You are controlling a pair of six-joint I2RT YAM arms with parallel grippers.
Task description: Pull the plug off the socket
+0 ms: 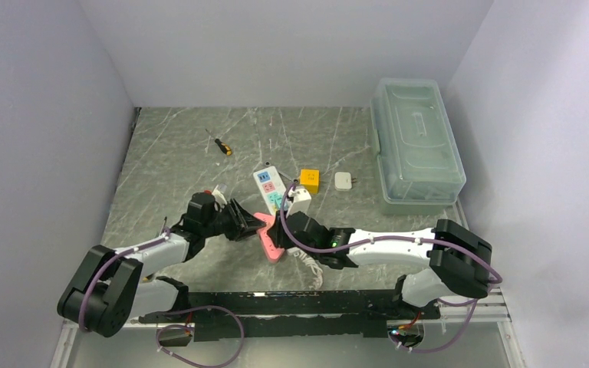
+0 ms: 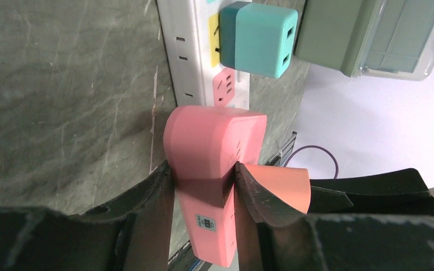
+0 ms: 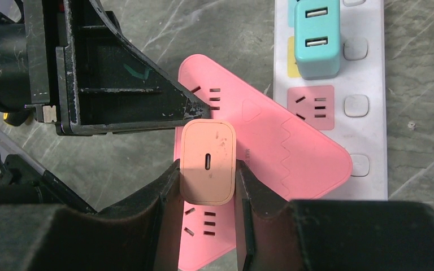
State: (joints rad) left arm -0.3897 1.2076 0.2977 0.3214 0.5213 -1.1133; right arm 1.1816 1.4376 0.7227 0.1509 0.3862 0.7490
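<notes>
My left gripper [image 2: 203, 175] is shut on a pink triangular outlet block [image 2: 215, 141], pinching its edges. My right gripper [image 3: 206, 175] is shut on a peach charger plug [image 3: 208, 161] that sits against the face of the pink block [image 3: 282, 152]; its pins are hidden. The plug also shows in the left wrist view [image 2: 285, 189]. The pink block partly overlaps a long white power strip with coloured outlet faces, which carries a teal charger [image 3: 316, 39]. From above, both grippers meet at the pink block [image 1: 268, 234] just below the strip [image 1: 270, 186].
A clear lidded plastic box [image 1: 416, 142] stands at the right. A yellow cube [image 1: 310, 181] and a small white adapter [image 1: 343, 181] lie beside the strip. A screwdriver [image 1: 219, 143] lies further back. Walls close in on the left, right and back.
</notes>
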